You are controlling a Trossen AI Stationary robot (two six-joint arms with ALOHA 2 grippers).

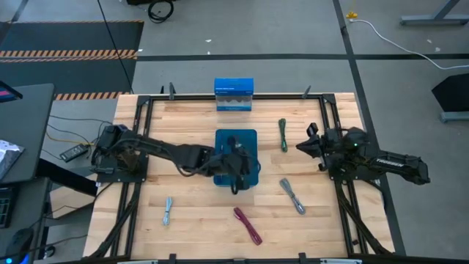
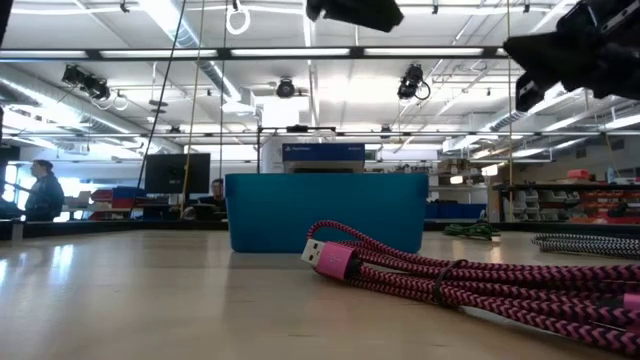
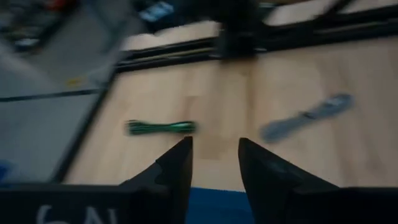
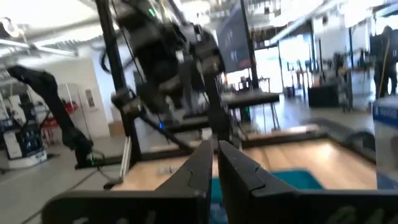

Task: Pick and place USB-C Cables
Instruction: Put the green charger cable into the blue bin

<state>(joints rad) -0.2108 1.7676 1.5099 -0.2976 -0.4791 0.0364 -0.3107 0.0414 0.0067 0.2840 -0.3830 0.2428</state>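
Note:
Several USB-C cables lie flat on the wooden table: green (image 1: 283,136) (image 3: 161,127) at the far right, grey (image 1: 293,196) (image 3: 308,117) at the near right, magenta-red (image 1: 248,225) (image 2: 450,280) near the front edge, and pale blue (image 1: 168,210) at the near left. My left gripper (image 1: 242,163) (image 3: 214,155) hovers open over the teal bin (image 1: 236,139) at the table's middle, with nothing between its fingers. My right gripper (image 1: 304,147) (image 4: 216,155) waits shut and raised at the right side, beside the green cable. The arm hides most of the bin's inside.
A blue box (image 1: 234,95) stands at the far edge behind the bin. Black frame rails (image 1: 333,132) run along the table's left and right sides. Bare wood lies between the cables at the front. People (image 2: 45,190) show in the room beyond the table.

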